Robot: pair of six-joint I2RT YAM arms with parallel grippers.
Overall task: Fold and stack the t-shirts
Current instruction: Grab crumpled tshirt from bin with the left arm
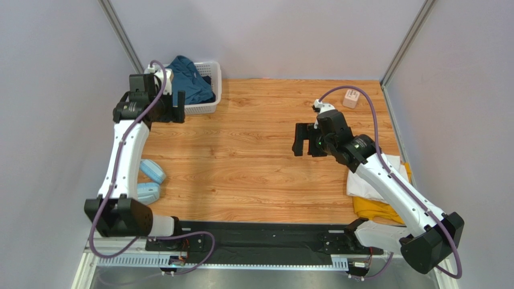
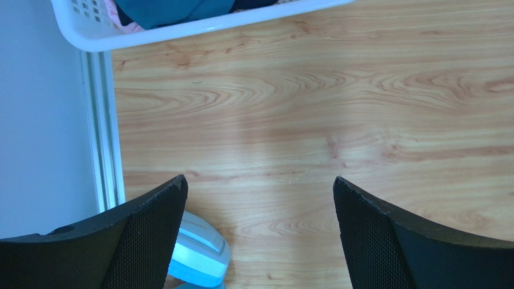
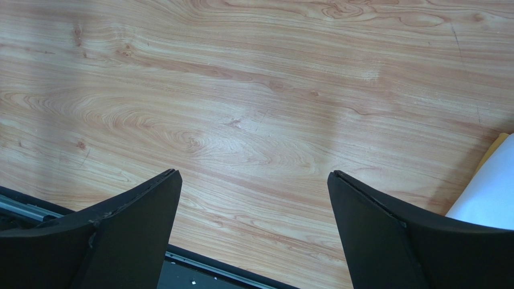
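Because two tees are folded already, a small pile sits low on the right of the top view, close to the arm bases: a white tee [image 1: 362, 186] with a mustard-yellow tee [image 1: 371, 209] peeking out from under it. The right arm reaches over part of them. I think the pile is kept off to that side so the middle of the worktop [image 1: 241, 162] is free for folding. Low on the left, two small pale-blue rounded things [image 1: 152, 170] lie by the wall, one beside the other. Farther up, right of the middle, the right hand [image 3: 253, 174] hangs over bare wood with its two fingers spread wide and nothing between them. Its own camera shows wood grain, the dark table edge at the bottom left and a corner of the folded tees at the right edge. It looks like it is waiting to help. Farther still, in the upper left, the left hand [image 2: 259, 180] is just beside the white basket [image 1: 202, 108], fingers spread wide too and holding nothing. A teal-blue tee [image 1: 190, 81] lies bunched up in that basket, not folded yet, so I guess the left hand is there to reach in and pull it out. At the far right of the wood sits a small pale block [image 1: 351, 98], well apart from everything.
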